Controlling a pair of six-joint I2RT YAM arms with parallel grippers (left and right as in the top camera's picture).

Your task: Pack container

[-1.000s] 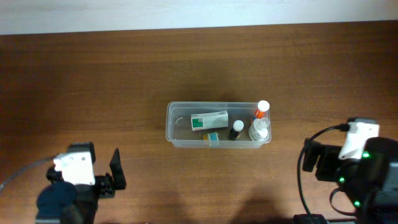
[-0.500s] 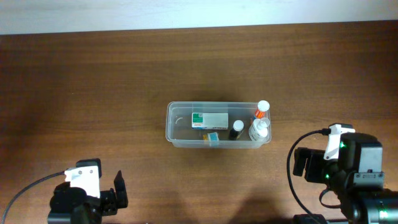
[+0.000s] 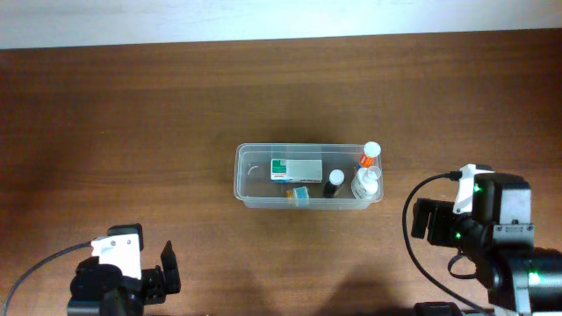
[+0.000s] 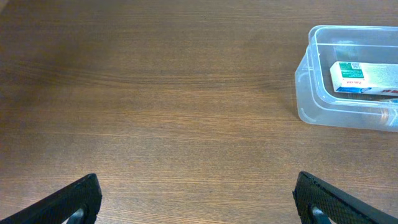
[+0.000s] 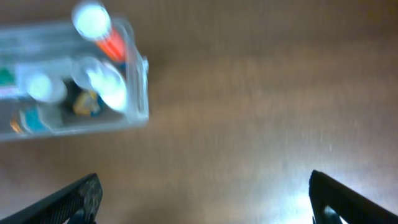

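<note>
The fingers point(image 4: 71, 200) of the left gripper point(image 4: 202, 208) stood wide apart at the bottom corners of the left wrist view, with nothing between them but the bare wooden table point(image 4: 155, 93). The container point(image 4: 309, 109) sat well apart from them at the upper right, cut by the frame edge. A white-and-green box point(image 4: 367, 76) lay flat inside it.

In the right wrist view, which was blurred, the right gripper point(image 5: 208, 202) also had its fingers point(image 5: 74, 198) spread to the two bottom corners and held nothing. The container's end wall showed at the upper left, far from the fingertips. Inside that end stood an orange bottle point(image 5: 111, 43) with a white cap against the wall, a white bottle point(image 5: 104, 84) beside it, and a dark bottle point(image 5: 40, 88) further in. The blur hid the finer detail.

From overhead, the container lay lengthwise near the middle of the table. The box lay in its left half. A small blue-and-yellow item point(image 3: 299, 194) sat just in front of the box, against the near wall. The dark bottle stood right of the box. The white and orange bottles filled the right end. The left arm point(image 3: 114, 272) was at the bottom left and the right arm point(image 3: 492, 233) at the bottom right, both well clear of the container. This view did not show how their fingers stood.
</note>
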